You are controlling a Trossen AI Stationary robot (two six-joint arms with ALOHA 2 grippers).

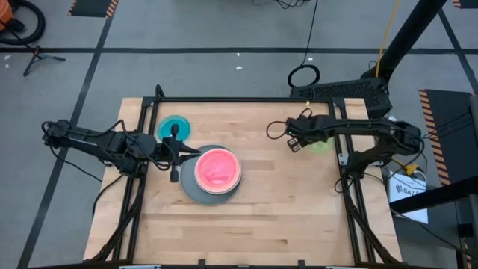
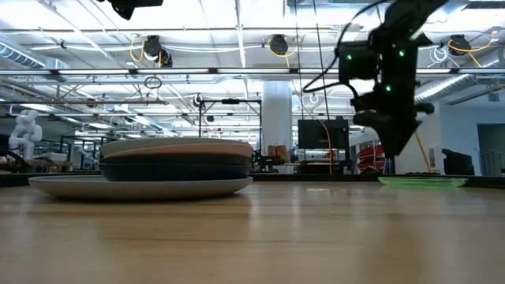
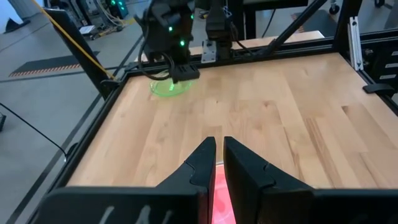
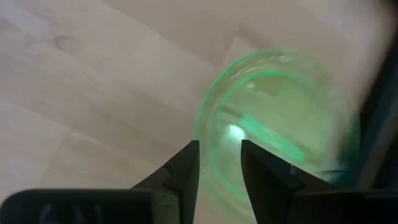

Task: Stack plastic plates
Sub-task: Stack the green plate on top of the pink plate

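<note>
Most plates stacked (image 1: 216, 173) on table (image 1: 284, 217). Teal plate (image 1: 174, 125) and green plate (image 4: 280, 124) remain. Right gripper (image 4: 219, 163) part-open above green plate, empty; left gripper (image 3: 219, 155) near-closed, empty.

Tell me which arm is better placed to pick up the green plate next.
The right arm, probably. Its gripper hangs directly over the green plate at the table's right edge, fingers apart around its rim. The left gripper is across the table beside the stack.

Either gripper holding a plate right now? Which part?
Neither. Right gripper is open above the green plate's rim; left gripper sits nearly closed over the pink plate, gripping nothing.
</note>
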